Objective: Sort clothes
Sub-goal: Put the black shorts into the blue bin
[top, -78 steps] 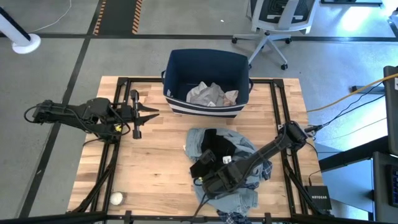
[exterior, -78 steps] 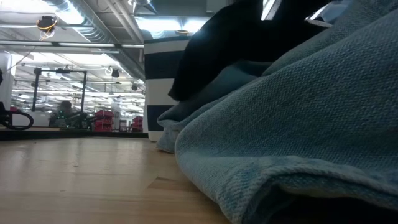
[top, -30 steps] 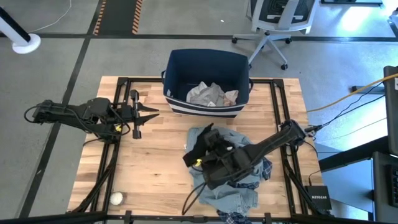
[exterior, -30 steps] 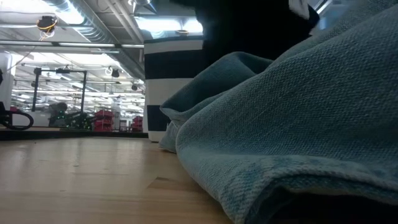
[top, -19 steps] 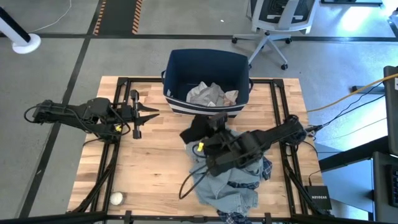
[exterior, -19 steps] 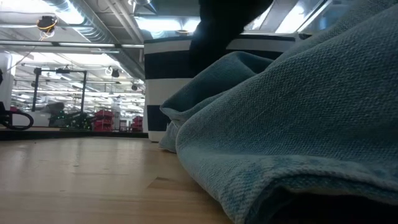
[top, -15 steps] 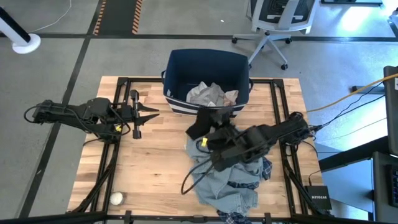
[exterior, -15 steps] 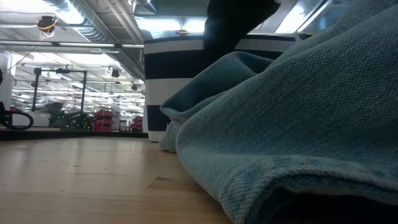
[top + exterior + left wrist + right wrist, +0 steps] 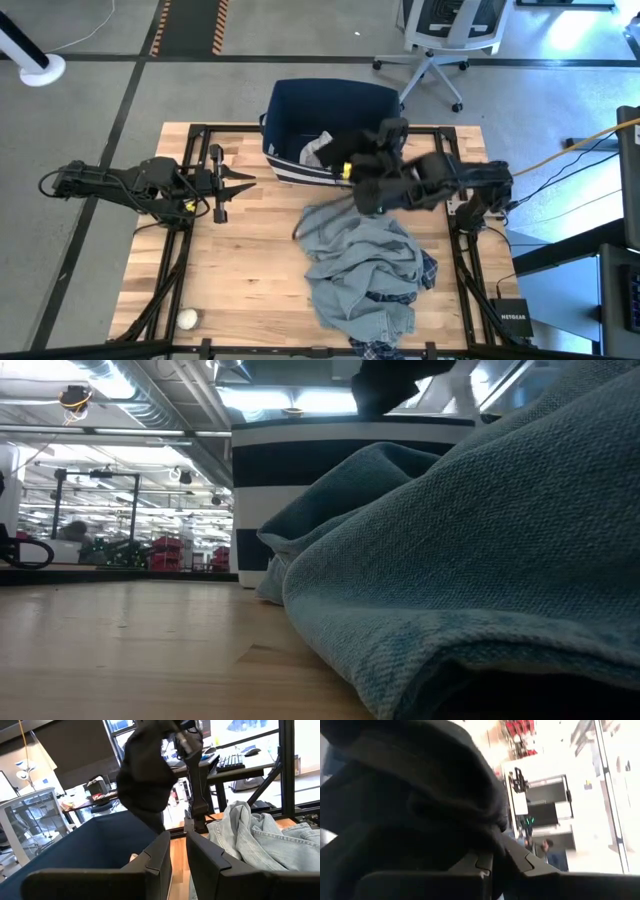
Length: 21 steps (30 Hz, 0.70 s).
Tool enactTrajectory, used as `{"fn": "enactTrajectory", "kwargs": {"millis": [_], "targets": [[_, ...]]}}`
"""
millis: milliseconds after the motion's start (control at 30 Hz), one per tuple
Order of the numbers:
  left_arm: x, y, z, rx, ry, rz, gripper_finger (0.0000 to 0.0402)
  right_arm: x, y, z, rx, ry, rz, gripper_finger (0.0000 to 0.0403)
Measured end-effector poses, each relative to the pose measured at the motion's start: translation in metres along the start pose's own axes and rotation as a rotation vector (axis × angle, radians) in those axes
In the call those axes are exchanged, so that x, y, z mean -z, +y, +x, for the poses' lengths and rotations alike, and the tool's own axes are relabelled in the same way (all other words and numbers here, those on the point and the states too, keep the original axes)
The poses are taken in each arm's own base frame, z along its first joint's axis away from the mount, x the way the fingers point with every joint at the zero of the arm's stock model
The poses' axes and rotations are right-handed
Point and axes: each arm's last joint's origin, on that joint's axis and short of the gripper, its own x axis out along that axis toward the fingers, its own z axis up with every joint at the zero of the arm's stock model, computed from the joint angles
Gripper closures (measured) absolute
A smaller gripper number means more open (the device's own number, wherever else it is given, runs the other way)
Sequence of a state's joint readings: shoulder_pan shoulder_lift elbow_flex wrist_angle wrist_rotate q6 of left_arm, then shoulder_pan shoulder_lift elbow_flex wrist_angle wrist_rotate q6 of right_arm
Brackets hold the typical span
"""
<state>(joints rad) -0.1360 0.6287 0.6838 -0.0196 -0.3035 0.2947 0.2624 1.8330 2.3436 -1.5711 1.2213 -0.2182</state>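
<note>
Right gripper [image 9: 352,170] clamped on black cloth [image 9: 145,780], holding it over bin [image 9: 290,100] at back edge of table [image 9: 250,250]. Step: drop-off. Next, I think: open fingers, let cloth fall in w/ white cloth [image 9: 315,148]. Jeans pile [image 9: 365,265] waits mid-table. Left gripper [image 9: 245,180] parked at left edge, fingers apart.

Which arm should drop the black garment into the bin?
Right. Its end effector holds the black garment over the navy bin; the left end effector waits apart.
</note>
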Motion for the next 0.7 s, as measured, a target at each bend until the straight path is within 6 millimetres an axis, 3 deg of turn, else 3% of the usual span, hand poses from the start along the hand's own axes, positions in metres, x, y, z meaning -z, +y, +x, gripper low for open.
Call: {"fn": "enactTrajectory", "kwargs": {"millis": [267, 567, 700], "targets": [[0.0, 0.0, 0.0, 0.0, 0.0, 0.0, 0.0343, 0.006, -0.018, 0.042, 0.019, 0.108, 0.069, 0.0382], [0.0, 0.0, 0.0, 0.0, -0.001, 0.0, 0.0343, 0.007, -0.037, 0.082, -0.028, 0.109, 0.225, 0.0381], [0.0, 0.0, 0.0, -0.001, -0.001, 0.0, 0.0343, 0.013, -0.042, 0.097, -0.114, 0.109, 0.273, 0.0359]]}}
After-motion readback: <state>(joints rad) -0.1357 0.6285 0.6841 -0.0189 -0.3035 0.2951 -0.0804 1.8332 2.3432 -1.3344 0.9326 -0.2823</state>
